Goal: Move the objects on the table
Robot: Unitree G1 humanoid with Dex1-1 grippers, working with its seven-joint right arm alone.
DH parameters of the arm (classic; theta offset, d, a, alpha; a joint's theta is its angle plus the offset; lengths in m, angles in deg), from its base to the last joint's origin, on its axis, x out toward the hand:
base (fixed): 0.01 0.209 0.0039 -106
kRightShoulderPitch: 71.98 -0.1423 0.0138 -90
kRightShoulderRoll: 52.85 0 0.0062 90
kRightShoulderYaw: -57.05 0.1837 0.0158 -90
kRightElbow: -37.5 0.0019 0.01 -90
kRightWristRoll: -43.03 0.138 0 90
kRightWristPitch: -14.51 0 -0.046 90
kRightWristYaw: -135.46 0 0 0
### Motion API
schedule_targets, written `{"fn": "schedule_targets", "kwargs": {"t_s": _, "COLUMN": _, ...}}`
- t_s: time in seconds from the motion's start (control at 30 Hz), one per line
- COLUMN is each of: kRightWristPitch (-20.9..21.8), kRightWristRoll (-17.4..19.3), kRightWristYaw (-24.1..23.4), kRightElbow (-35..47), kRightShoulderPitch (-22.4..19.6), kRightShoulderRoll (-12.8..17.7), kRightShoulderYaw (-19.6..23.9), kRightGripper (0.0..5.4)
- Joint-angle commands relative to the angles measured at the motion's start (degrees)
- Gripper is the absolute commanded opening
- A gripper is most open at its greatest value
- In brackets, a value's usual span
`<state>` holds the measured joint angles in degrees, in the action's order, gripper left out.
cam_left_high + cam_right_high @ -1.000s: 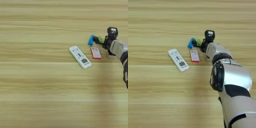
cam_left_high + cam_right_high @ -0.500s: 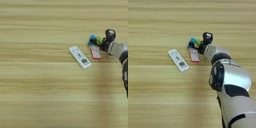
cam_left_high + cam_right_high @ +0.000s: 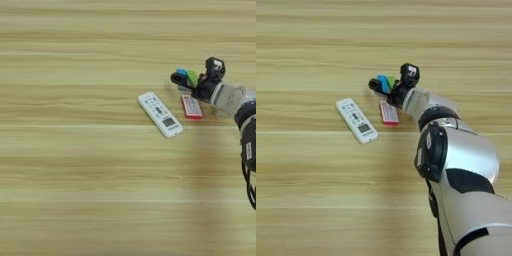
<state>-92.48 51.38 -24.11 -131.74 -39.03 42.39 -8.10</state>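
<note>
**Right eye view: gripper at the blue and green blocks**

Right eye view shows the silver forearm reaching in from the lower right, its gripper (image 3: 387,84) up against two small blocks on the table (image 3: 306,200). One black finger (image 3: 374,83) lies on the far left of the blue block (image 3: 383,83); the other rises on the right, beyond the green block (image 3: 391,82). The fingers look spread around the pair, with both blocks between them, though whether they already press on the blocks cannot be told. The two blocks touch each other.

Just below them, toward the robot, lies the red piece (image 3: 388,112) with its white label, apart from the blocks. Left of it, close by but not touching, the white remote (image 3: 357,120) lies at an angle.

The step in hand appears to be taking hold of, or shoving, the blocks. Done well, the closing should be slow and square so both blocks stay lined up and neither squirts out sideways. The lower finger should keep clear of the red piece, which sits near enough to be dragged. Any lift should wait until the pinch is firm.
</note>
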Motion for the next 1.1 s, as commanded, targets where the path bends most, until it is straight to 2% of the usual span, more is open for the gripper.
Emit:
{"fn": "schedule_targets", "kwargs": {"t_s": 0.03, "kRightWristPitch": 0.70, "kRightWristRoll": 0.25, "kRightWristYaw": 0.81, "kRightElbow": 1.82, "kRightShoulderPitch": -4.57, "kRightShoulderRoll": -0.02, "kRightShoulderYaw": -0.11, "kRightGripper": 5.36}}
{"fn": "schedule_targets", "kwargs": {"t_s": 0.47, "kRightWristPitch": 2.19, "kRightWristRoll": -0.17, "kRightWristYaw": 0.33, "kRightElbow": 1.71, "kRightShoulderPitch": -5.60, "kRightShoulderRoll": -1.46, "kRightShoulderYaw": -0.23, "kRightGripper": 5.36}}
{"fn": "schedule_targets", "kwargs": {"t_s": 1.1, "kRightWristPitch": 2.06, "kRightWristRoll": -0.41, "kRightWristYaw": 0.77, "kRightElbow": 1.59, "kRightShoulderPitch": -6.30, "kRightShoulderRoll": -3.36, "kRightShoulderYaw": -0.56, "kRightGripper": 5.36}}
